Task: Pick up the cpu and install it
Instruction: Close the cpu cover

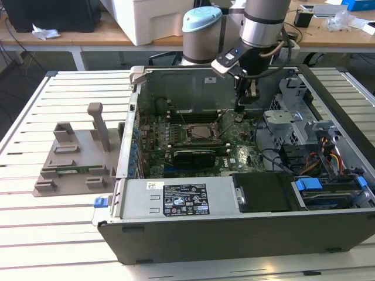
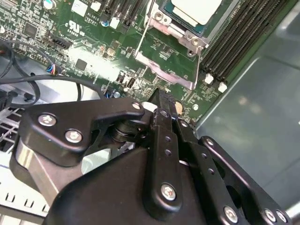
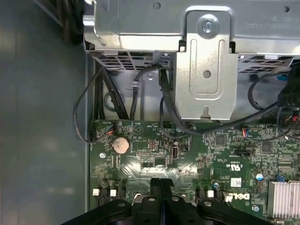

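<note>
Though the cpu point(image 2: 197, 9) looks light and stiff, its smooth metal top is probably slippery and its underside fragile. I judge the thin pale edges on opposite sides the safest hold, with the chip kept level. It lies flat within the metal frame of the socket point(image 2: 187, 30). The claw point(image 3: 161, 185) hangs just beside that socket, fingers pressed together, pinching nothing.

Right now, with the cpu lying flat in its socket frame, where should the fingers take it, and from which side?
Take the cpu by two opposite thin edges, coming straight down from above. It lies flat, silver top up, inside the metal socket frame, with memory slots close beside, so a sideways approach looks blocked.
</note>
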`<state>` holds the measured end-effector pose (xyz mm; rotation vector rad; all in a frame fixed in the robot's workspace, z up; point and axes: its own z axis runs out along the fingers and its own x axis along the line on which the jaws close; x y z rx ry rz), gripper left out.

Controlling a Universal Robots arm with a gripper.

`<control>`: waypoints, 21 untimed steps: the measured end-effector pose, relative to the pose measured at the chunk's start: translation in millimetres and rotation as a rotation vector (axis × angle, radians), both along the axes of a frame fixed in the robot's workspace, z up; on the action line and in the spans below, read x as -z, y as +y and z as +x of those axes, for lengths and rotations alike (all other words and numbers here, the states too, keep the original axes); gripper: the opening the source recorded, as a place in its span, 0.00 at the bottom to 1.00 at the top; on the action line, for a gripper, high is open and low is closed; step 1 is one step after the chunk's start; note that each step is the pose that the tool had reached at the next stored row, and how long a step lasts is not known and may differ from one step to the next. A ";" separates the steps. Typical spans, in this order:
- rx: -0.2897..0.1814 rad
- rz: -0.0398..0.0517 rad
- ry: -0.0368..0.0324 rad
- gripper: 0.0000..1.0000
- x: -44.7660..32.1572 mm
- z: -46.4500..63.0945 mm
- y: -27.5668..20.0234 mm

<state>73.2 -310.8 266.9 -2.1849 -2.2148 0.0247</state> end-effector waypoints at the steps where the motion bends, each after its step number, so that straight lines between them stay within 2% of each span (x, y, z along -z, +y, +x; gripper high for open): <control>1: -0.001 -0.0001 0.0003 0.11 4.1 0.0 -0.7; 3: -0.002 0.0000 0.0007 0.11 10.0 -1.7 -1.2; 6: -0.003 -0.0001 0.0007 0.11 12.0 -6.6 -1.3; 11: -0.003 0.0000 0.0007 0.11 13.2 -19.1 -1.3; 21: -0.003 -0.0001 0.0007 0.11 13.8 -29.6 -1.3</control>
